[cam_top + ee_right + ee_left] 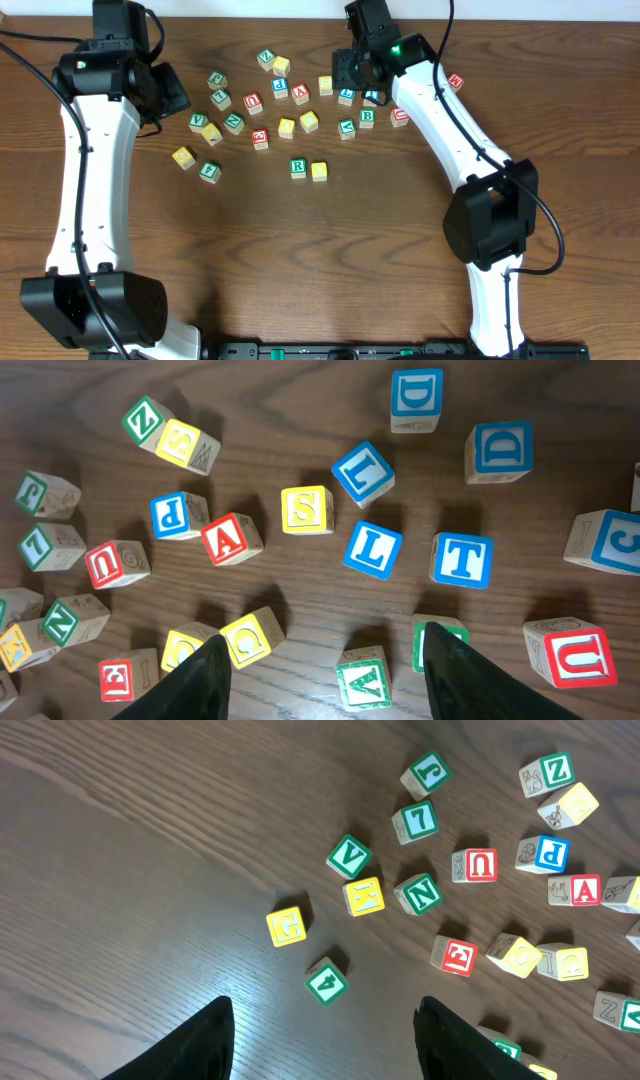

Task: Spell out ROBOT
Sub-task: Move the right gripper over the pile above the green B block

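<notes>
A green R block (297, 167) stands at the middle of the table with a yellow block (319, 171) just to its right. A green B block (367, 117) and a blue T block (462, 558) lie in the scatter behind. My right gripper (325, 675) is open and empty above that scatter (355, 72); a green V block (362, 680) lies between its fingers, below them. Its right finger covers part of a green block (440, 632). My left gripper (325, 1040) is open and empty at the left (170, 95), above bare wood near a green block (326, 982).
Several letter blocks lie across the back middle of the table: a yellow G (287, 926), a red A (232, 538), a blue L (373, 548), a yellow S (306, 509), a red U (580, 655). Both white arms reach in from the front edge.
</notes>
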You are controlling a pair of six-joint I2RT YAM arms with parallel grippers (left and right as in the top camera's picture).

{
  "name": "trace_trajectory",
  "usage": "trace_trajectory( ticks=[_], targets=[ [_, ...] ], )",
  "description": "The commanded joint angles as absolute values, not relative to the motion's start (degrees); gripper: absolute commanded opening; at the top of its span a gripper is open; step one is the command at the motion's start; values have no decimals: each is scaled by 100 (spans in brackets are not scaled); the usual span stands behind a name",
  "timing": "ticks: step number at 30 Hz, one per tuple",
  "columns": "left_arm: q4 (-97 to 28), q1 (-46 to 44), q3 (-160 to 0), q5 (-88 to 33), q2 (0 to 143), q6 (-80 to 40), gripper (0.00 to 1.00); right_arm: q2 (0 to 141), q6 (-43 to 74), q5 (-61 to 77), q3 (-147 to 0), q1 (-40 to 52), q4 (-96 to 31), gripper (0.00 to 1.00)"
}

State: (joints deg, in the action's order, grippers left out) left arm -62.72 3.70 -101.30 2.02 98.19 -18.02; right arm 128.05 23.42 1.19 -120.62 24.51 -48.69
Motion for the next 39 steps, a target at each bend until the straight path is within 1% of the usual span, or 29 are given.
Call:
trace_trajectory(
  ticks=[1, 12, 17, 25, 39],
  targets=[
    [-6292, 379, -10147, 215, 9883, -1826, 57, 12934, 2379, -10, -12186, 2464, -4866, 56],
    [-6292, 379, -10147, 215, 9883, -1826, 57, 13041, 2414, -14, -12186, 2464, -5000, 55],
    [-6292, 379, -10147, 215, 9883, -1826, 57, 13043, 2547, -274, -12182, 2464, -5186, 53],
    [-6294, 379, -10147, 215, 9883, -1826, 57, 13043, 2593, -460, -12055, 2410, -5415, 53],
    [-6294, 379, -10147, 215, 9883, -1826, 57, 13043, 2720, -456, -11489, 2311, -5203, 53]
  ],
)
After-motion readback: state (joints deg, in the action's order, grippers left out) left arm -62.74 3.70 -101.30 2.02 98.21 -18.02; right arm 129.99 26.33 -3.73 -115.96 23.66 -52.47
